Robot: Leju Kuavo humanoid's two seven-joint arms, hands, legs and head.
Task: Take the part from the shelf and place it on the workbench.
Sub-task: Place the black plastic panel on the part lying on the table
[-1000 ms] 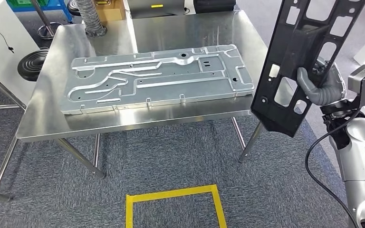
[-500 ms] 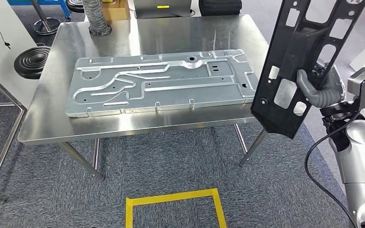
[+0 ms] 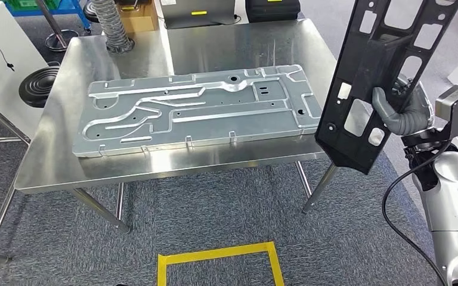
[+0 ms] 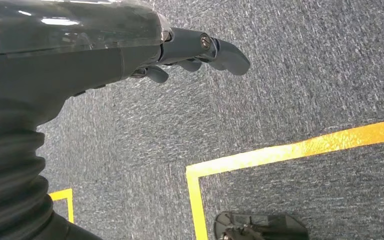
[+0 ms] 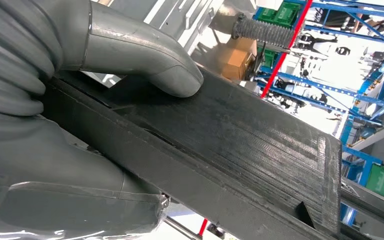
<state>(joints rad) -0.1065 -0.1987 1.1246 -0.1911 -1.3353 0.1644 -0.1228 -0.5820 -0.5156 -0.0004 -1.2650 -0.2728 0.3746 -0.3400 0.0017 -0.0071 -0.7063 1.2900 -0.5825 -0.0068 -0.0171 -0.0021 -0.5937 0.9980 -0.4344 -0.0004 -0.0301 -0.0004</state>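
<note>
Nearest the camera, short of the tabletop [image 3: 173,42], a yellow tape square [image 3: 219,262] on grey carpet [image 3: 214,202]. Beside it, hanging low toward the floor, left robot hand [image 4: 190,55] holding nothing, fingers loosely extended. Off the tabletop's right edge, raised and roughly upright, a black plastic frame part [image 3: 376,77] with cut-out windows, gripped firmly by the right robot hand [image 3: 402,110], thumb [image 5: 145,55] pressed flat on its ribbed face. On the tabletop itself, flat and lengthwise, a large stamped sheet-metal panel [image 3: 197,110], taking up much of the surface. On the tabletop's far left part, the end of a grey corrugated hose [image 3: 108,24], and beyond the far edge a cardboard box [image 3: 140,15]. Judged progress: pickup from the shelf done, part carried up to the tabletop, not yet over it; left to do, reaching across, lowering the part and letting go.
</note>
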